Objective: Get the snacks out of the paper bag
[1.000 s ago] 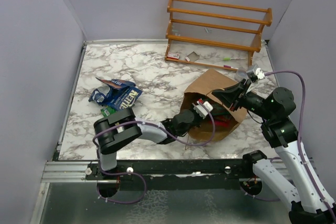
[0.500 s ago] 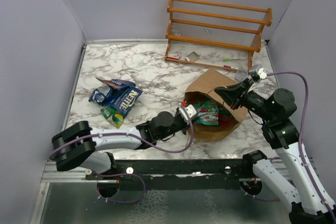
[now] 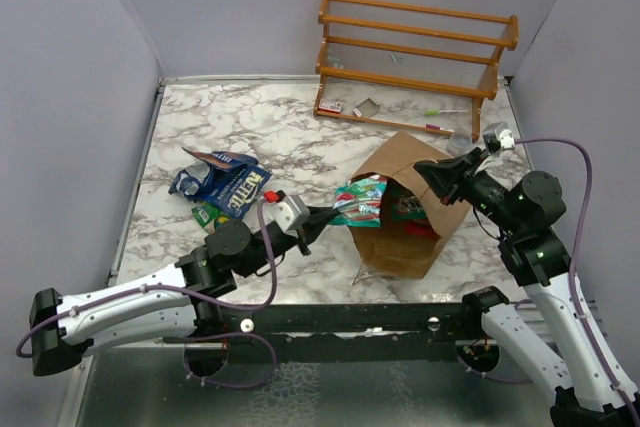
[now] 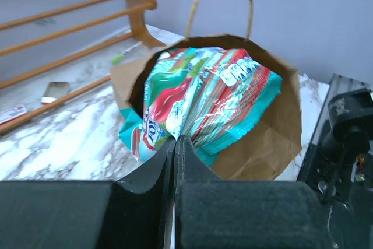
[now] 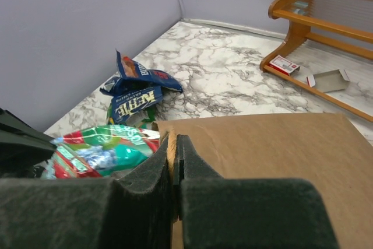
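Observation:
The brown paper bag (image 3: 405, 209) lies on its side at the right of the marble table, mouth facing left. My left gripper (image 3: 325, 215) is shut on the corner of a teal-red snack packet (image 3: 362, 201), which sticks half out of the bag mouth; it fills the left wrist view (image 4: 204, 100). My right gripper (image 3: 428, 179) is shut on the bag's cord handle and holds it up. More packets show inside the bag (image 3: 410, 209). Dark blue packets (image 3: 222, 179) and a green-yellow one (image 3: 212, 217) lie on the table at the left.
An orange wooden rack (image 3: 412, 57) stands at the back right with small scraps (image 3: 332, 107) at its foot. Grey walls close in on the left, right and back. The black rail (image 3: 330, 319) runs along the near edge.
My left gripper has pulled back to the left out of the bag, drawing the teal-red packet out through the mouth. The right gripper kept holding the bag's cord handle.

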`<state>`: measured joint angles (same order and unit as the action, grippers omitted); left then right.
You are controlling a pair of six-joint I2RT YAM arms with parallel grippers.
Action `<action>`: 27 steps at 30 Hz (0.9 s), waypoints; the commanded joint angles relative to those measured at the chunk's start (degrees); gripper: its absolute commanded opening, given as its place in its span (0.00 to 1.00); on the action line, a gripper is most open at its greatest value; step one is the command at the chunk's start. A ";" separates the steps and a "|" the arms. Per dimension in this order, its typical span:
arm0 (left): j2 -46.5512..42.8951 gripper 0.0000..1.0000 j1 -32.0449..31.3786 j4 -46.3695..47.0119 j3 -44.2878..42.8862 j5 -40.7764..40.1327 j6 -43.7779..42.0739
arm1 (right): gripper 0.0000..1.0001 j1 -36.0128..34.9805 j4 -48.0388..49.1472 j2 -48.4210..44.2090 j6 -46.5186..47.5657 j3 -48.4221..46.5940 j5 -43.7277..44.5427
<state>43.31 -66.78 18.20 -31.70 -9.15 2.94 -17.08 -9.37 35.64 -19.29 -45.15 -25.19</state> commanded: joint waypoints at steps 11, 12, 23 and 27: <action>-7.92 0.00 -0.14 -10.22 -9.01 -25.31 -5.83 | 0.02 0.03 2.25 1.12 -1.06 0.04 1.20; -8.04 0.00 -0.16 -10.49 -9.48 -26.21 -5.96 | 0.02 0.03 2.25 1.10 -1.06 0.10 1.24; -8.56 0.00 -0.11 -11.99 -11.03 -36.30 -6.96 | 0.02 0.03 2.07 0.58 0.04 0.21 2.54; -0.30 0.00 1.86 -21.16 -17.57 -45.24 -8.01 | 0.02 0.03 2.09 0.66 0.39 0.32 2.39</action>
<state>36.71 -66.74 3.75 -42.76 -42.33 -3.75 -17.08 -8.97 36.86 -19.68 -45.15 -24.58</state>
